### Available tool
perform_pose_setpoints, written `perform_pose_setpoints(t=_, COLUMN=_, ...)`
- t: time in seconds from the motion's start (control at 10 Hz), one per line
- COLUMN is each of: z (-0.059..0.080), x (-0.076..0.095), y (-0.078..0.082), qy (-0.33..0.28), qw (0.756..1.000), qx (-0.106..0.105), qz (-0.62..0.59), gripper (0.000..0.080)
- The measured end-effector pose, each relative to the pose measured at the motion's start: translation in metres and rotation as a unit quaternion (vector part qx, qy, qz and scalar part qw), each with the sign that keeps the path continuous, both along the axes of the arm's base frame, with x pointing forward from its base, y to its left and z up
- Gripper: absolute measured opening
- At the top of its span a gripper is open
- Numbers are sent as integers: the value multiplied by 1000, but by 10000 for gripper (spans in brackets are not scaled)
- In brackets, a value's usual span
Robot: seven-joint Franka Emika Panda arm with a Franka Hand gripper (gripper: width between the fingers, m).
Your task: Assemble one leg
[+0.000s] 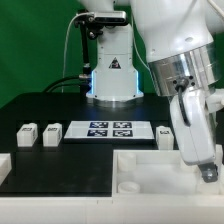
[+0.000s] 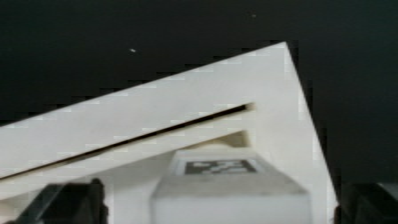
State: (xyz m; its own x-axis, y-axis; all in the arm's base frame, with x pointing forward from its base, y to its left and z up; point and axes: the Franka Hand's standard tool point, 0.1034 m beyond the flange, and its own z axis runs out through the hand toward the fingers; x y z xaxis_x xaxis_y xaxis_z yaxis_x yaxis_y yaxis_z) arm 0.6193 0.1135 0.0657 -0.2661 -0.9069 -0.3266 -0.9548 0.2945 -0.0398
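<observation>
Jaws stand apart around a tagged leg (image 2: 217, 172) beside the tray (image 2: 178, 115).

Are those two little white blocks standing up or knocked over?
Lying on their sides, it seems: both legs sit flat on the black table, tagged faces toward the camera, apart from each other.

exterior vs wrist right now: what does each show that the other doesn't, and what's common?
Only the exterior view: the marker board lying flat on the black table, two small tagged legs on the exterior view's left of it, another leg on its right, and the arm's base.

Only the wrist view: a close look at a tag on a white leg, with a dark slot above it.

Both: the white tray-shaped piece. The gripper is open.
</observation>
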Motion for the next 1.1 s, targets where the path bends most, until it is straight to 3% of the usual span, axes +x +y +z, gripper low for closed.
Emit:
perform_pose_setpoints(t=0.2, z=17, x=3, y=-2, qy=-12, qw=1000, qx=2, qz=1, gripper=649)
perform_pose_setpoints(t=1.1, z=14, x=2, y=-2, qy=-9, qw=1000, qx=1, qz=1, gripper=649)
